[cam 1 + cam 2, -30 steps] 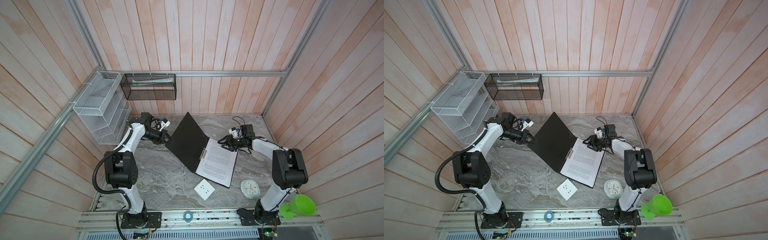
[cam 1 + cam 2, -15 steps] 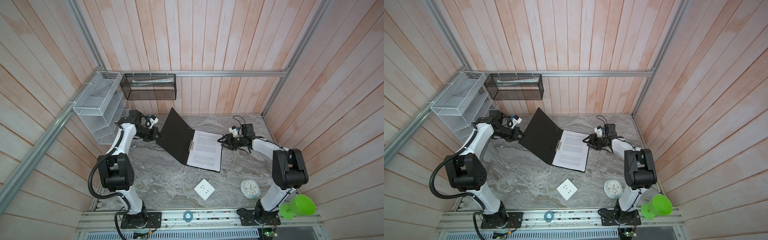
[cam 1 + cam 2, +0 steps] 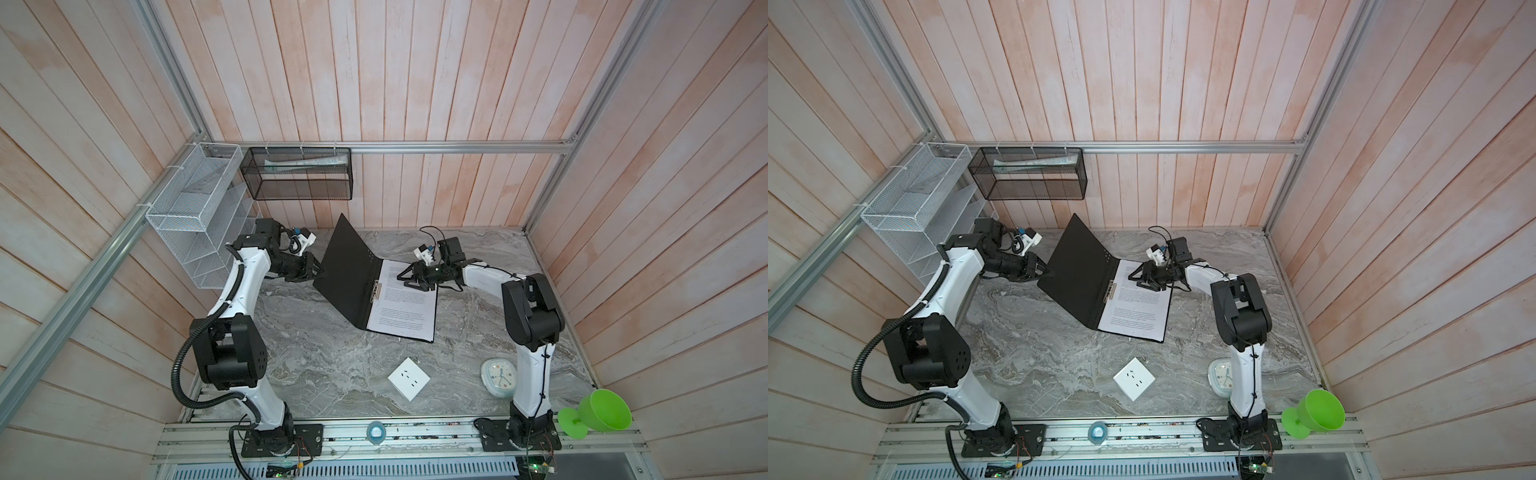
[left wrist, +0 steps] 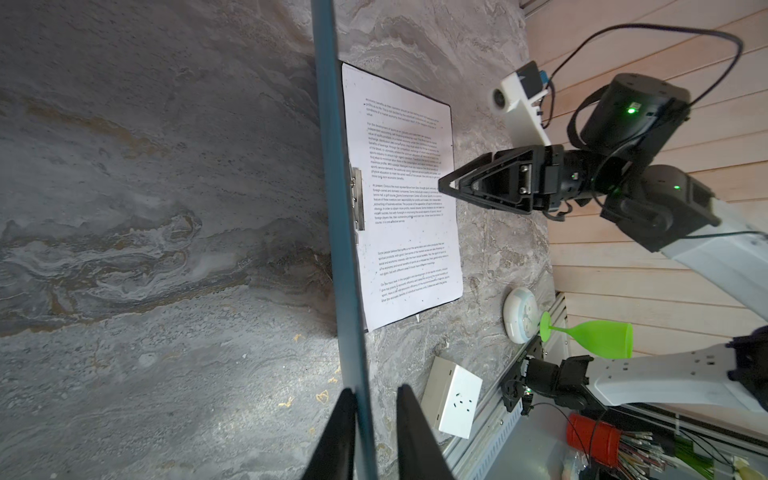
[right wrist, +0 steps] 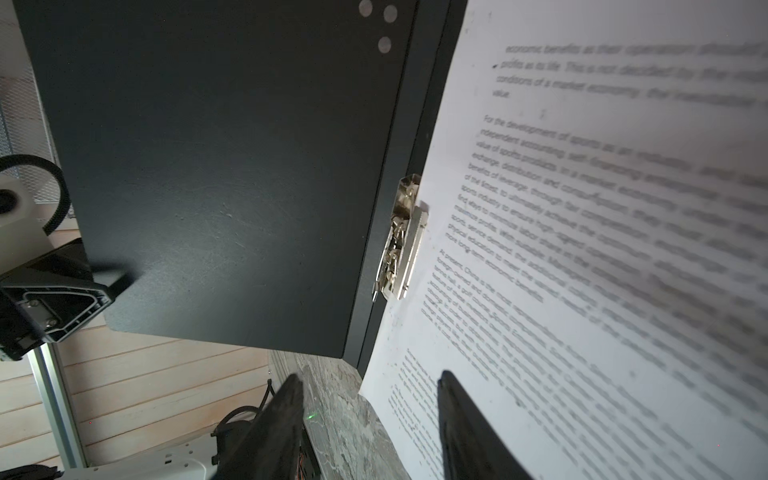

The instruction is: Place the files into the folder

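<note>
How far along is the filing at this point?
Done: the files lie inside the open folder, beside its clip. In hand: the left gripper straddles the raised cover's edge, jaws parted; the right gripper hovers open over the sheets. Left, probably: swinging the cover down to shut the folder.

You'll see the folder (image 3: 349,274) shows a matt black inner cover, faintly scuffed, with a shiny metal clip (image 5: 401,237). The files (image 3: 409,299) are matt white paper. The table (image 3: 332,353) looks like smooth grey marbled stone, and the near-right goblet (image 3: 598,411) like glossy green plastic.
</note>
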